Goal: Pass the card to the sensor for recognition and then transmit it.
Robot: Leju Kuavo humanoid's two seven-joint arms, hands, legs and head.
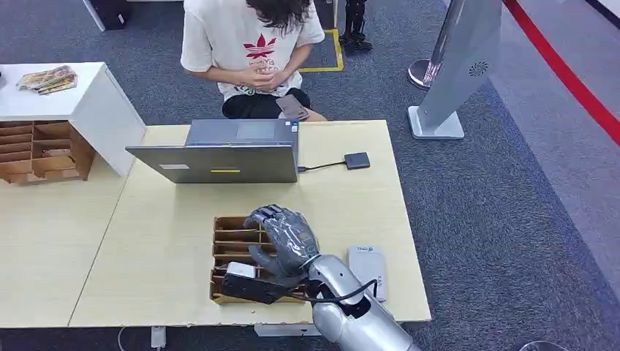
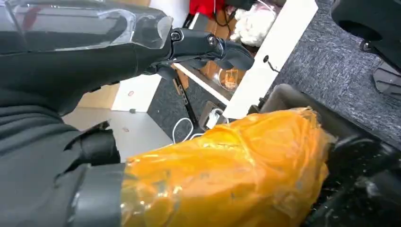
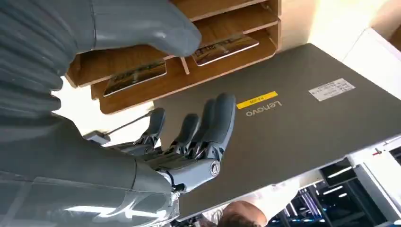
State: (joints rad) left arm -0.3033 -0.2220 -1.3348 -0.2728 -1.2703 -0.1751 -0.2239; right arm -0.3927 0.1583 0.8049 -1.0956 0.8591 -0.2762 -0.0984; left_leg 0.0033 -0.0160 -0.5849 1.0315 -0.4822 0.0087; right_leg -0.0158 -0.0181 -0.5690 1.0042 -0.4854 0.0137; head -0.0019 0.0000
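A wooden card tray point(image 1: 230, 221) with several slots sits at the table's front centre. My right hand point(image 1: 285, 238) hovers over it with its fingers spread and nothing in it. In the right wrist view the fingers point(image 3: 208, 127) are stretched out near the tray point(image 3: 142, 92), where cards point(image 3: 222, 47) lie flat in the slots. A small black square sensor point(image 1: 357, 160) lies behind the tray on the right, cabled to the grey laptop point(image 1: 219, 162). My left hand point(image 2: 208, 45) hangs with dark fingers straight and holds nothing.
A white flat device point(image 1: 367, 267) lies right of my right forearm near the table's front edge. A person point(image 1: 252, 51) sits behind the laptop. On the left stand a white cabinet point(image 1: 88, 102) and a wooden organizer point(image 1: 36, 150). A grey stand point(image 1: 453, 73) rises on the carpet.
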